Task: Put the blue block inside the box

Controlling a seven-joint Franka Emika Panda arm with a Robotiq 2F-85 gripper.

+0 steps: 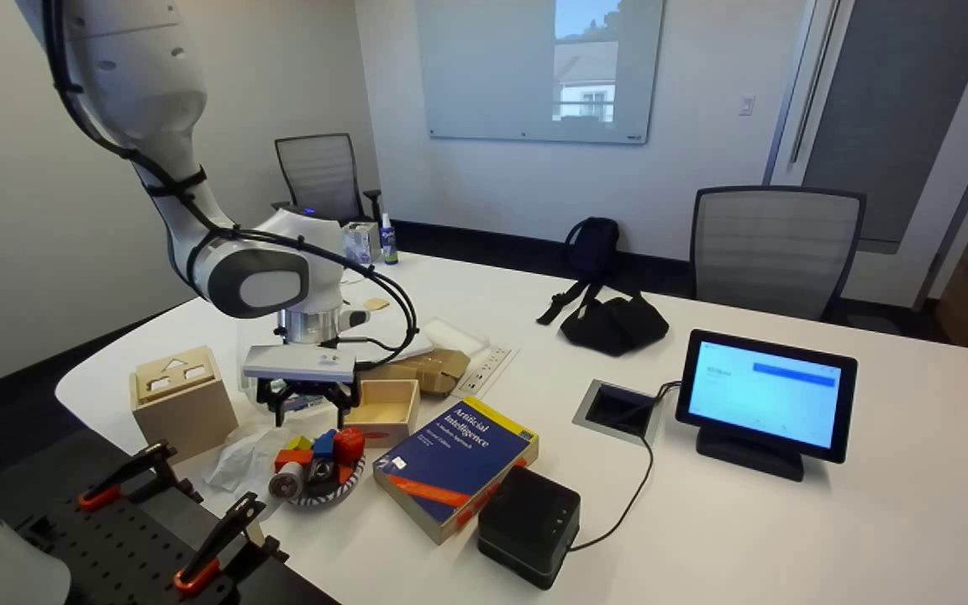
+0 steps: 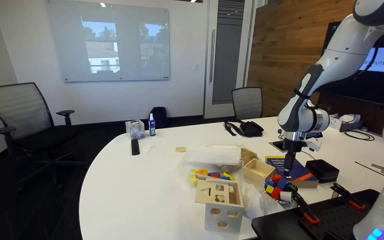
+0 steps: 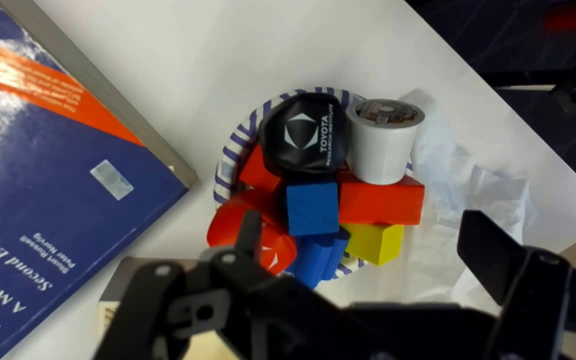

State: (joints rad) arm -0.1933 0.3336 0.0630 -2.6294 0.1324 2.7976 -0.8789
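The blue block [image 3: 313,207], a small cube, lies in a striped bowl [image 3: 235,140] among red, yellow and other blue pieces. It also shows in both exterior views [image 1: 323,444] [image 2: 282,184]. My gripper [image 1: 310,418] is open and empty, above the bowl. In the wrist view its fingers [image 3: 361,227] are wide apart, with the block nearer the left one. A small open light-tan wooden box [image 1: 387,407] with a dark mark on its front stands beside the bowl; it also shows in an exterior view [image 2: 258,170]. A larger cube-shaped wooden box with shape holes [image 1: 186,412] stands near the table edge.
A large blue book [image 1: 455,458] lies next to the bowl, with a black box [image 1: 530,521] beside it. A clear plastic tub of coloured pieces [image 2: 212,156] stands behind the wooden boxes. Crumpled plastic [image 1: 244,458] lies by the bowl. Clamps [image 1: 219,542] stand at the near edge.
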